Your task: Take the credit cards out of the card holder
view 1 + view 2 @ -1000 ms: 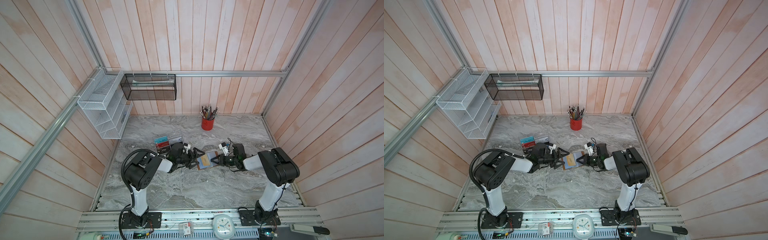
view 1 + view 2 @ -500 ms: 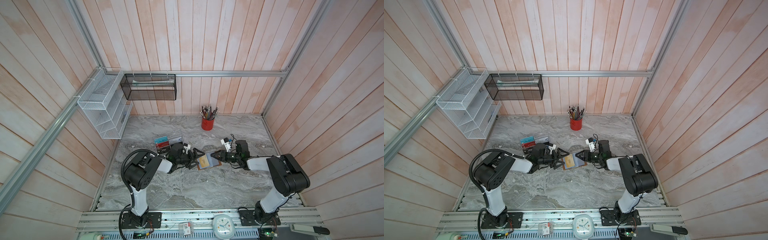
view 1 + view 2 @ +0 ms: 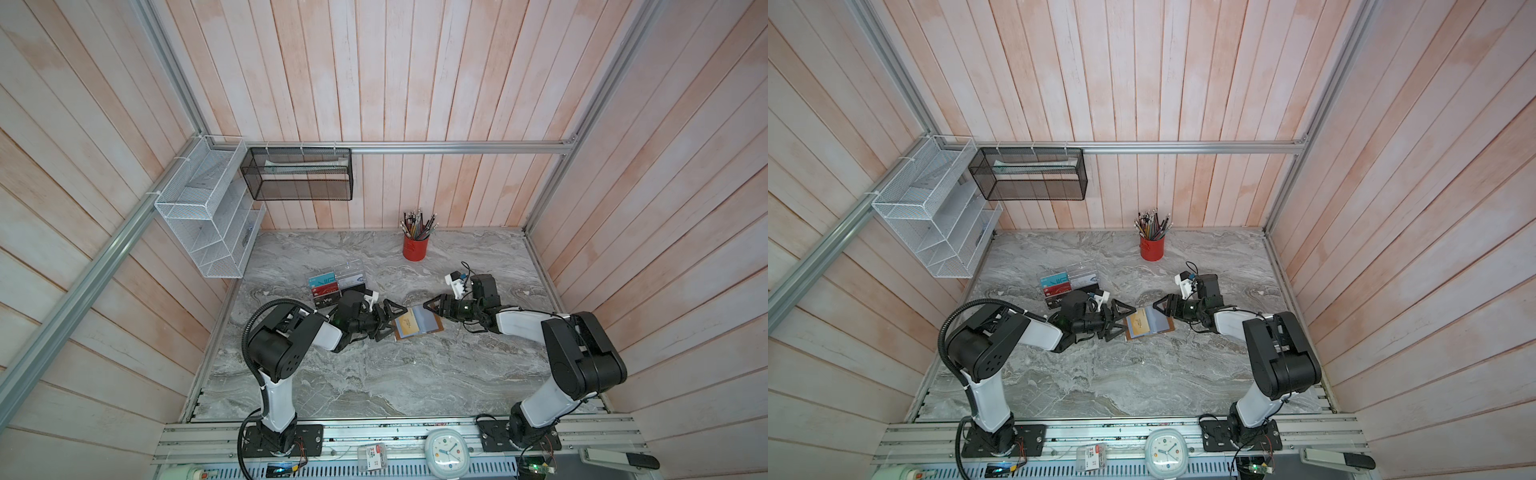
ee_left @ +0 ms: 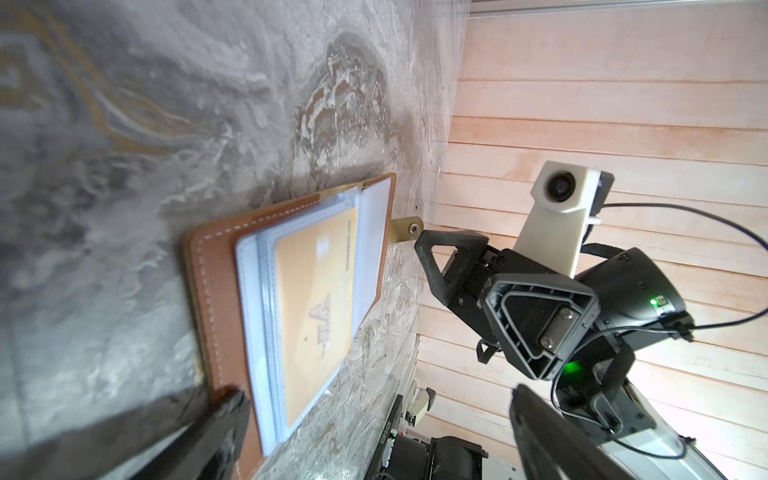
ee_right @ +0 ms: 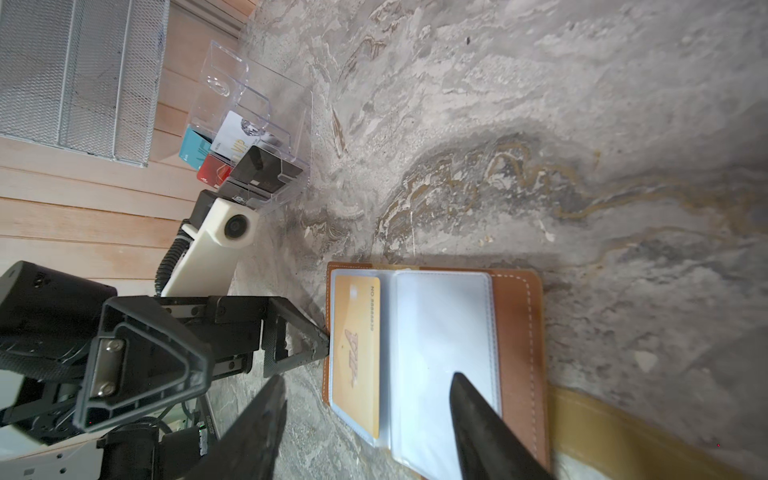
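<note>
Both jaws stand open and empty, since your right gripper (image 3: 432, 309) has just let go, so the holder (image 3: 417, 325) lies spread on the table (image 3: 374, 374) beside the left gripper (image 3: 390, 321), gold card (image 5: 357, 353) still sleeved.

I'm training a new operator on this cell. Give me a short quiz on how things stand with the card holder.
1. True or false: the gold card is out of the card holder.
2. The card holder is: A shut, B lying open, C standing on edge.
3. Fill in: the left gripper and right gripper both have ___ jaws.
Key: 1 false; 2 B; 3 open.
</note>
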### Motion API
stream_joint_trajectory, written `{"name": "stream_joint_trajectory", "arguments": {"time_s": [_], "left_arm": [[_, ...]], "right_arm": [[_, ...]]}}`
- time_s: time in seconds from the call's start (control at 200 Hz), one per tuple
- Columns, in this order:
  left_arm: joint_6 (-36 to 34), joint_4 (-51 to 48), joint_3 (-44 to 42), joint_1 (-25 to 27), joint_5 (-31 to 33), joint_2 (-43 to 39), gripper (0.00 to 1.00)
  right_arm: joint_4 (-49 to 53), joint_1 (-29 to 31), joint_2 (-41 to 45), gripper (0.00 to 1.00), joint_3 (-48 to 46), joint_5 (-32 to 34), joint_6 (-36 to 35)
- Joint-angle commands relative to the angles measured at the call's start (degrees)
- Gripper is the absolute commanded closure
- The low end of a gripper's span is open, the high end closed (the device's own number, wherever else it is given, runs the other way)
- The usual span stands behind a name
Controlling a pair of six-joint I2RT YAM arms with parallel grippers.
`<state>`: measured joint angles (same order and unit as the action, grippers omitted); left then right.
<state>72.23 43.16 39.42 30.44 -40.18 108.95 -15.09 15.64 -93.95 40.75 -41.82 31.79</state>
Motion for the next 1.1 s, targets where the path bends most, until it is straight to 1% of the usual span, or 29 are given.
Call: {"name": "stream_joint_trajectory", "arguments": {"time_s": [0.0,0.035,0.12,0.205,0.275,0.355,0.495,0.635,0.795,1.095], "left_arm": [[0.30,-8.11,-2.60,-0.04,1.08,0.75,0.00],[0.64,-8.00,-2.55,0.04,0.92,-0.06,0.00],[0.77,-9.45,-1.87,0.48,0.90,-3.68,0.00],[-0.59,-13.81,0.43,1.01,1.40,-7.58,0.00],[-1.08,-15.98,2.67,1.20,1.23,-8.83,0.00],[-0.13,-15.48,4.63,1.12,0.42,-7.71,0.00],[1.36,-13.06,7.82,1.19,-0.19,-3.43,0.00],[1.40,-12.91,10.26,1.20,-0.16,-0.20,0.00],[1.10,-13.00,10.37,0.90,-0.16,1.73,0.00],[0.32,-12.68,8.71,0.44,-0.25,2.85,0.00]], "right_arm": [[-3.58,0.74,-1.44,0.41,-1.58,-4.98,1.44],[-4.71,1.05,-2.13,0.42,-2.04,-5.73,1.88],[-6.91,2.05,-3.19,0.48,-2.88,-6.32,2.70],[-7.86,3.20,-4.62,0.48,-2.88,-7.26,2.84],[-8.43,4.19,-5.69,0.49,-2.68,-7.35,2.93],[-9.28,4.71,-6.37,0.49,-2.69,-7.17,3.14],[-10.63,4.77,-7.52,0.52,-1.83,-7.19,4.48],[-9.44,4.92,-9.26,0.54,0.26,-7.30,3.73],[-9.53,4.93,-10.85,0.56,1.00,-8.01,3.50],[-10.48,4.86,-12.63,0.59,0.49,-8.81,3.37]]}}
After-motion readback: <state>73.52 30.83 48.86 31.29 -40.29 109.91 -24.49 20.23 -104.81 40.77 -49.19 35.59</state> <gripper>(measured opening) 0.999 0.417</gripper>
